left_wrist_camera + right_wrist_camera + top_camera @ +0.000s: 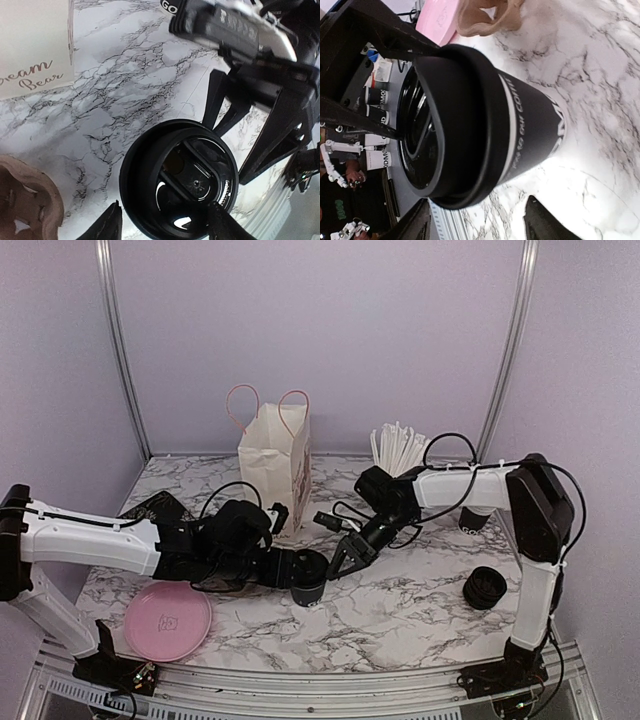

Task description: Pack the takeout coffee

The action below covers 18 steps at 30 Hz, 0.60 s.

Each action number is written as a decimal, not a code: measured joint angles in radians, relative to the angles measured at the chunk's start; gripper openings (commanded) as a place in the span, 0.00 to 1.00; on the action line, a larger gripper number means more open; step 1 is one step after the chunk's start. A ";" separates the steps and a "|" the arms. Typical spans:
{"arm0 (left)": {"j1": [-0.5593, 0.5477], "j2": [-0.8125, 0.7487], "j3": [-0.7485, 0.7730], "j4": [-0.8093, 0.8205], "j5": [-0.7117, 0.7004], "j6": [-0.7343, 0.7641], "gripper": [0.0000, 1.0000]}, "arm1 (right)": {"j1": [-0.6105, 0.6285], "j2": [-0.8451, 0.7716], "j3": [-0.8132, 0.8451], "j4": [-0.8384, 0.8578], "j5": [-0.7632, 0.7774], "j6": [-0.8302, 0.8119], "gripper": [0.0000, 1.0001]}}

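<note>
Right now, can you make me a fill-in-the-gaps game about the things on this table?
1. The small black paper cup with white lettering is closed by a round black plastic ___.
2. The flat round plate is coloured ___.
3. The tall white paper bag has two looped pink ___.
4. The curly writing on that bag ends with the word ___.

Missing words: lid; pink; handles; Bear.
</note>
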 measured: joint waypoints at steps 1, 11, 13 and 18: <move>-0.002 -0.003 0.002 -0.010 -0.004 0.013 0.67 | -0.001 -0.016 0.004 -0.007 0.034 -0.018 0.70; -0.005 -0.180 0.051 -0.083 -0.125 0.218 0.93 | 0.005 -0.243 0.026 -0.070 0.289 -0.226 0.73; -0.006 -0.256 0.052 -0.086 -0.208 0.291 0.99 | 0.021 -0.274 0.026 -0.064 0.335 -0.281 0.75; -0.002 -0.357 0.052 -0.072 -0.399 0.430 0.99 | 0.101 -0.343 0.008 0.018 0.435 -0.418 0.84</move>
